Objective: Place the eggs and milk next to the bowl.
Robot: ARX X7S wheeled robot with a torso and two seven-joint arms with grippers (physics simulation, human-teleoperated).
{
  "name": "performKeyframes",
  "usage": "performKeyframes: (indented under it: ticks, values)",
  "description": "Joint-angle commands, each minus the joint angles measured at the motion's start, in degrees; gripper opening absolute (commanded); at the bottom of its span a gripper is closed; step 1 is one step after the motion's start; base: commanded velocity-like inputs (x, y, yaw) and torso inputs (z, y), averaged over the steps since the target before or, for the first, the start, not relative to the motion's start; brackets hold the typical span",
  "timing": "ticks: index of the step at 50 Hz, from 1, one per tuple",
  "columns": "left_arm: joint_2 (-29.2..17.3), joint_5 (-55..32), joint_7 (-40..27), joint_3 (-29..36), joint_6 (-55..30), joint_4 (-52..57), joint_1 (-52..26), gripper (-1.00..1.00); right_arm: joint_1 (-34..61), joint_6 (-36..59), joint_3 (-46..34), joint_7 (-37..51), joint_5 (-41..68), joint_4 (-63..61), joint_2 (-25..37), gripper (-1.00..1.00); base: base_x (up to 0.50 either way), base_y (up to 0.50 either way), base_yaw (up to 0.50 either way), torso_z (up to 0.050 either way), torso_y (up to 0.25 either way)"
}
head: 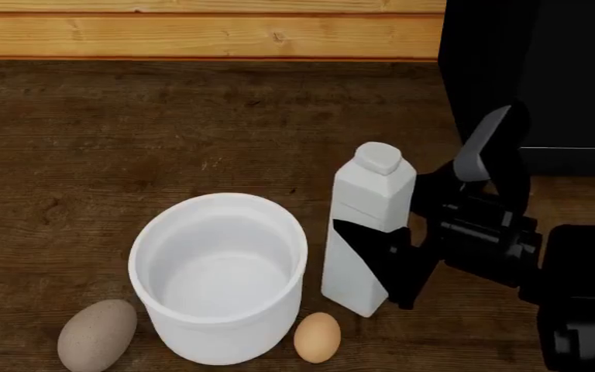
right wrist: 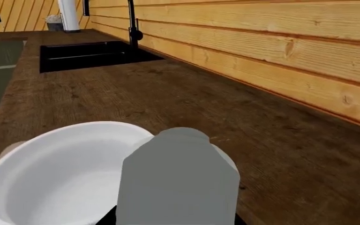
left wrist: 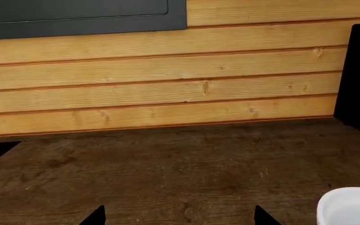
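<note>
A: Left wrist view first. What's there?

B: Mostly bare worktop (left wrist: 167,168) and the plank wall. Two black fingertips of the left end effector (left wrist: 178,218) stand apart with nothing between them, and the bowl (left wrist: 350,206) peeks in at one corner.

A: And from the head?

B: The bowl (head: 220,275) sits centre. The milk (head: 368,230) stands upright at its 3 o'clock, just beside it. The big speckled egg (head: 97,335) lies at 8 o'clock, the small orange egg (head: 318,337) at 5 o'clock, touching or nearly so. The right end effector (head: 386,260) is clamped on the carton's middle.

A: Risk?

B: The carton is tall and narrow. I'd say a sideways pull on release could tip it onto the bowl or roll the small egg away.

A: Right wrist view?

B: The carton (right wrist: 176,180) fills the foreground, with the bowl (right wrist: 61,173) right behind it. The fingers are hidden, so clearance can't be judged there.
</note>
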Motion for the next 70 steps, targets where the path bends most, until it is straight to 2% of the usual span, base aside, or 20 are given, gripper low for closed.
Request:
performKeyframes:
  ticks: [1, 7, 8, 22, 39, 50, 70]
  values:
    - [0.82, 0.63, 1.37, -0.81, -0.34, -0.37, -0.50, 1.00, -0.03, -2.28, 2.06, -1.56, -1.75, 2.10, -2.02, -1.00, 0.00, 0.00, 0.00, 0.000, 0.000]
    - [0.90, 0.79, 1.55, -0.77, -0.20, -0.41, -0.41, 1.00, -0.31, -1.43, 1.89, -1.67, -1.60, 1.21, -1.77, -1.00, 0.00, 0.00, 0.00, 0.000, 0.000]
    - [0.87, 0.73, 1.51, -0.80, -0.20, -0.37, -0.45, 1.00, -0.29, -1.16, 1.88, -1.46, -1.58, 0.84, -1.68, 1.00, 0.00, 0.00, 0.00, 0.000, 0.000]
    - [0.98, 0.95, 1.79, -0.78, 0.02, -0.49, -0.23, 1.00, -0.55, 0.02, 1.47, -1.13, -1.68, -0.17, -1.17, 1.00, 0.00, 0.00, 0.00, 0.000, 0.000]
    - [0.89, 1.04, 2.49, -2.03, 0.71, -0.20, 1.13, 1.00, -1.40, 4.95, 1.41, 1.17, -0.38, -8.98, 1.32, 1.00, 0.00, 0.00, 0.00, 0.000, 0.000]
    - [0.82, 0.50, 2.21, -2.60, 0.80, 0.15, 1.43, 1.00, -0.51, 5.44, 1.17, 1.48, -0.60, -9.74, 1.54, 1.00, 0.00, 0.00, 0.00, 0.000, 0.000]
    - [0.65, 0.08, 2.85, -5.42, 1.73, 0.99, 3.83, 1.00, 0.16, 11.83, 1.12, 4.81, 1.04, -20.80, 4.72, 1.00, 0.00, 0.00, 0.00, 0.000, 0.000]
